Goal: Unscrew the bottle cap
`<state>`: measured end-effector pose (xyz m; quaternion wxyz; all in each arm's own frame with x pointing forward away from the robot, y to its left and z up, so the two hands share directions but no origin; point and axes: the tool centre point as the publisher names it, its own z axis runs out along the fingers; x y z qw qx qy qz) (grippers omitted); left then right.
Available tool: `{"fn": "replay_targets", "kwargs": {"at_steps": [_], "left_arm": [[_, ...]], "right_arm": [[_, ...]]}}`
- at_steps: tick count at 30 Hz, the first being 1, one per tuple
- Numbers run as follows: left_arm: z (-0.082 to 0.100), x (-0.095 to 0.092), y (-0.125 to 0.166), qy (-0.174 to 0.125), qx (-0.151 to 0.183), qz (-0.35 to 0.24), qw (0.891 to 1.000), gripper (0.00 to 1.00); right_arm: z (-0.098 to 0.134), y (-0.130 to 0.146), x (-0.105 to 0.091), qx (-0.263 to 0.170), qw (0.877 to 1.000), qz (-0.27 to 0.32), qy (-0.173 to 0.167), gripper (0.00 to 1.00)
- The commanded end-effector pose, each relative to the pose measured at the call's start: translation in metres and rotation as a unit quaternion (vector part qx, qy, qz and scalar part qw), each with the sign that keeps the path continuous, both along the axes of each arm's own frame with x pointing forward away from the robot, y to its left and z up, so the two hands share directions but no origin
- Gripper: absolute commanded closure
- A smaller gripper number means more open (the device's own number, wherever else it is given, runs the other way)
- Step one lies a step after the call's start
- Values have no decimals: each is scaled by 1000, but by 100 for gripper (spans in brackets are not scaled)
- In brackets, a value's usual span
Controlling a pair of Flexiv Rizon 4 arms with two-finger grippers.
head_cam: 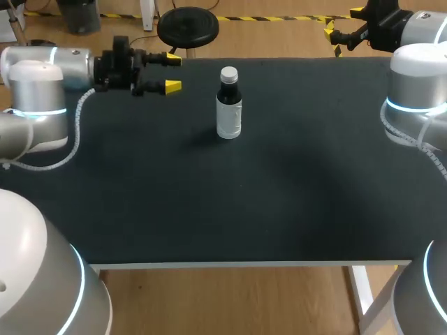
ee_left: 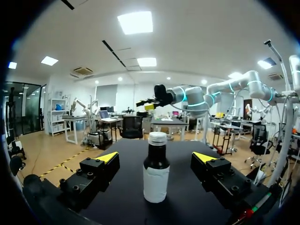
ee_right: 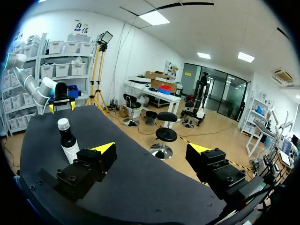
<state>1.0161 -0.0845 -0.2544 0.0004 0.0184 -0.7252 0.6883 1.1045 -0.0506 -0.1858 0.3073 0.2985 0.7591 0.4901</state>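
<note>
Dark table (head_cam: 209, 209): bottle (head_cam: 229, 115) upright, cap (head_cam: 228, 72) on top, straight ahead of left gripper (head_cam: 173, 74), the nearer arm; fingers spread, empty. Right gripper (ee_right: 151, 149) also released, well apart.

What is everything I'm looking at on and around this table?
bottle: one, dark with a white label, upright on the table's far middle.
cap: one, pale, on top of the bottle.
table: one, black top, under the bottle.
left hand: one, black with yellow tips, open, to the left of the bottle, not touching it.
right hand: one, black with yellow tips, open, by the table's far right corner, away from the bottle.
</note>
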Motion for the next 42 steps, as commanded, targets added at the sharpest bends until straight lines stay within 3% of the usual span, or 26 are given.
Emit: {"fn": "replay_targets", "kwargs": {"at_steps": [1, 8, 28, 42], "left_arm": [[-9, 0, -10, -4, -7, -31, 1000, 0], [-14, -11, -31, -10, -5, -47, 999, 0], [-31, 1, -71, 7, -25, -92, 995, 0], [-34, -2, -94, 7, -29, -116, 993, 0]], "right_arm": [[0, 0, 0, -1, 1000, 0, 1, 0], [0, 0, 0, -1, 1000, 0, 1, 0], [0, 0, 0, -1, 1000, 0, 1, 0], [0, 0, 0, -1, 1000, 0, 1, 0]]}}
